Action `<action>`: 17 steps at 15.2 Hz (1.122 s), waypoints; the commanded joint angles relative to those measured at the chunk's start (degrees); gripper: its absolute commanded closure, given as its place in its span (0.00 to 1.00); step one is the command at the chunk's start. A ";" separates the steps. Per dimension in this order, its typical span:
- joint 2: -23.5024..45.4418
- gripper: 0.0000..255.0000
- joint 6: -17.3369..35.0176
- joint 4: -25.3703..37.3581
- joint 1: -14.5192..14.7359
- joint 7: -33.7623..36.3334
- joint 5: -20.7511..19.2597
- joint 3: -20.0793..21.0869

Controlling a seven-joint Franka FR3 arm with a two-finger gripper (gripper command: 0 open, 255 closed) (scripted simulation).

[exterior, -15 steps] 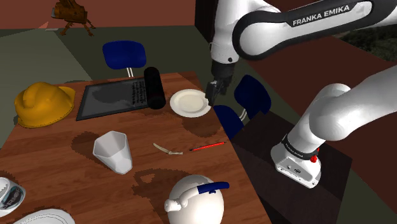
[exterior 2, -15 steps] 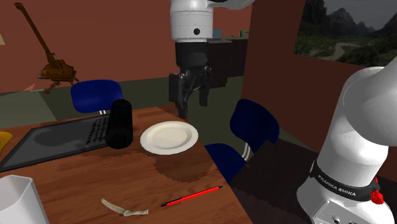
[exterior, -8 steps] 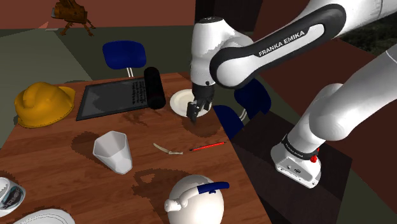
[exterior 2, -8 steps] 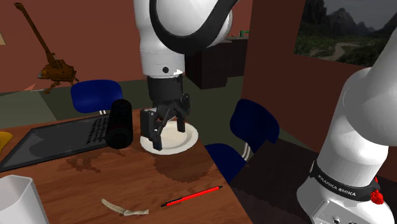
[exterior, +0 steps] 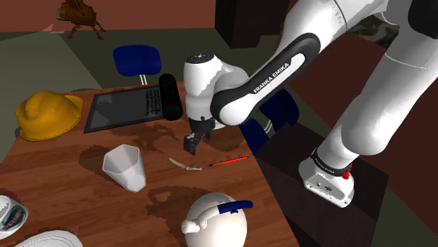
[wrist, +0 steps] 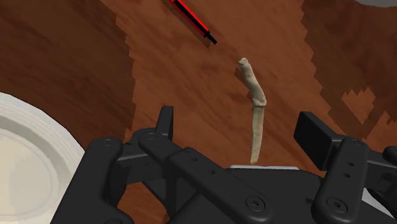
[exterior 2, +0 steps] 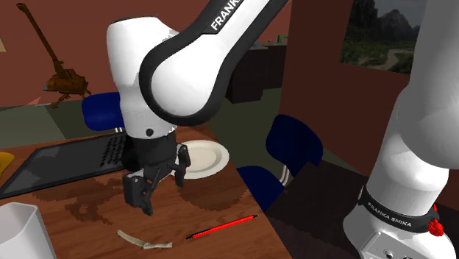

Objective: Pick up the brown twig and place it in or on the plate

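Nearest, the pincer (wrist: 240, 126) was seen spread and empty over the pale, knobbly, slightly bent twig (wrist: 255, 108), laid on the wood-grained desk (wrist: 159, 57) near a thin red pencil (wrist: 191, 16). Farther off, the round white plate (exterior 2: 206, 158) was shown more fully by the second exterior view.

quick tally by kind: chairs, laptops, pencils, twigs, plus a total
chairs: 2 (far chair, side chair)
laptop: 1
red pencil: 1
twig: 1
total: 5
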 commanded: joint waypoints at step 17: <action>22.66 0.00 8.24 11.63 10.51 15.22 -18.55 -7.31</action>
